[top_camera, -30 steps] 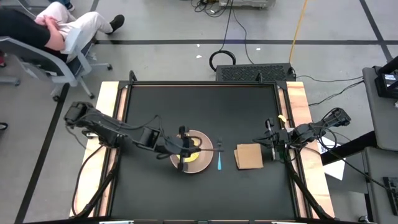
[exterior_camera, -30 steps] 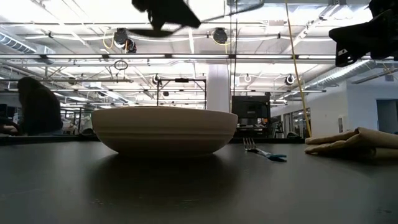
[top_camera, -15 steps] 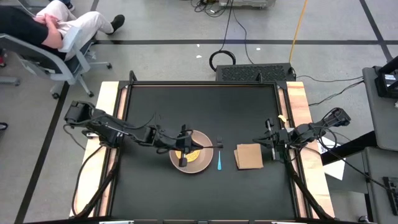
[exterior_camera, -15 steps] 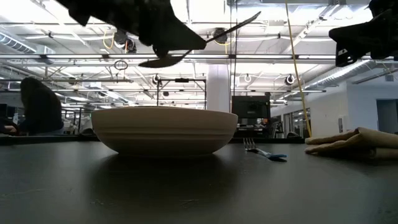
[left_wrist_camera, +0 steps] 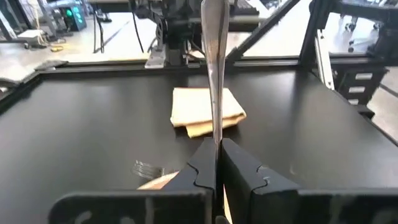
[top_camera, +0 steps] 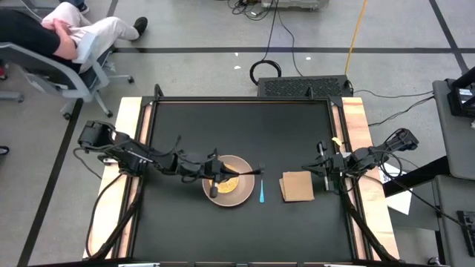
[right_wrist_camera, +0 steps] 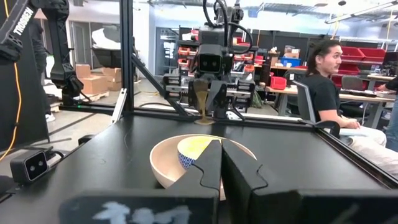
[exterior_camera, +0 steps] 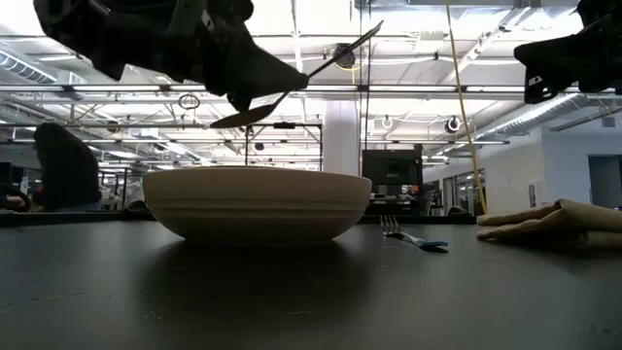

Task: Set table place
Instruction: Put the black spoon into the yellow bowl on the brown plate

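Observation:
A deep cream-white bowl (top_camera: 244,195) sits at the table's middle with a yellow dish (top_camera: 229,186) in it. My left gripper (top_camera: 220,177) hovers over the bowl, shut on a silver spoon (exterior_camera: 330,60). The spoon's bowl (exterior_camera: 243,117) hangs low over the bowl and its handle slants up toward the table's right. A blue-handled fork (top_camera: 261,194) lies flat right of the bowl. Farther right a tan napkin (top_camera: 297,186) lies folded. My right gripper (top_camera: 325,176) waits shut at the right edge, holding nothing. My left gripper pinches the spoon's handle (left_wrist_camera: 215,142) between its two fingers, close to the bowl end. The fingers come nearly level from the table's left and lie along the handle, which runs on past their tips. The spoon is lifted clear of the bowl, tilted with its bowl lowest.
A person sits in a chair (top_camera: 52,37) beyond the far left corner. A black box (top_camera: 304,87) stands at the far edge. Pale wooden strips (top_camera: 128,133) run along the left and right sides. Bare tabletop lies near and far of the bowl.
My left gripper has come down toward the bowl with the spoon and drawn a little toward the table's left edge, tipping from pointing down to nearly level. The spoon has sunk with it and tilted, its bowl now lowest and its handle end raised.

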Available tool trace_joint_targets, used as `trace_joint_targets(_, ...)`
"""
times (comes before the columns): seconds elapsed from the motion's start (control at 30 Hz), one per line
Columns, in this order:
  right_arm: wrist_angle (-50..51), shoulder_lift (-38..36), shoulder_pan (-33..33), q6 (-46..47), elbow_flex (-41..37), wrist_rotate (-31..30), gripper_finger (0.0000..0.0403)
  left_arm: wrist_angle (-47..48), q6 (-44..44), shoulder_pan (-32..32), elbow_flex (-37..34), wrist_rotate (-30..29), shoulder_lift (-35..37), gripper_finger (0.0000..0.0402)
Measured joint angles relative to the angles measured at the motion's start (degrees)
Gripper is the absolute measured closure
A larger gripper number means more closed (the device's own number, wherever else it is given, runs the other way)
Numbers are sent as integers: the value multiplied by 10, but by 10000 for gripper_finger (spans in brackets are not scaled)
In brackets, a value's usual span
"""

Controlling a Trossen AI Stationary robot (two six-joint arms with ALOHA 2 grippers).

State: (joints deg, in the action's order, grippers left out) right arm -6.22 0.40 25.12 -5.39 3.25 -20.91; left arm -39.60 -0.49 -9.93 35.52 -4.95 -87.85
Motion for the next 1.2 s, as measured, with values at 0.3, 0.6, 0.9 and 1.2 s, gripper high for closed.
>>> trace_joint_targets(0.3,0,0,0,0,0,0,403,-44,-8,-10,-3,2,-47,392)
trace_joint_targets(0.6,0,0,0,0,0,0,403,-88,-21,-7,-3,5,-103,395)
trace_joint_targets(0.9,0,0,0,-2,0,0,403,-71,-24,-6,-3,5,-103,381)
trace_joint_targets(1.2,4,0,0,-2,0,0,403,-72,-25,-6,-3,5,-134,384)
